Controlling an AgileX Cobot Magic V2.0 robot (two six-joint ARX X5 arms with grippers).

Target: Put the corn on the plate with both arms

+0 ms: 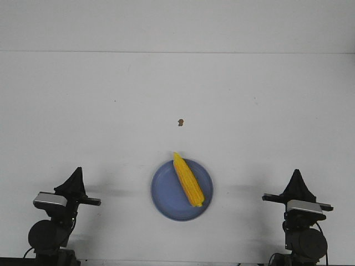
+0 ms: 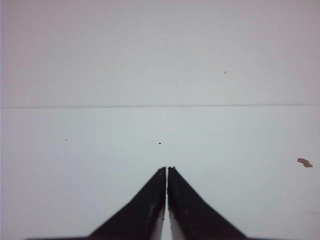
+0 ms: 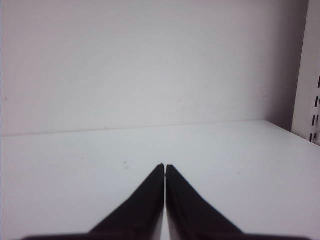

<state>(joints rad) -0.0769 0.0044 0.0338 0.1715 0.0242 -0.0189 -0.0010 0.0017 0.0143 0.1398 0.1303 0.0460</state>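
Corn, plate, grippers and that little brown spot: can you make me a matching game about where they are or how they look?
Things:
1. corn
2. plate
3. left gripper
4. brown spot

Descriptions:
A. round and blue
B. fingers closed, holding nothing
C. yellow, lying on the plate
D. on the white table, beyond the plate

Pairs: 1-C, 2-A, 3-B, 4-D
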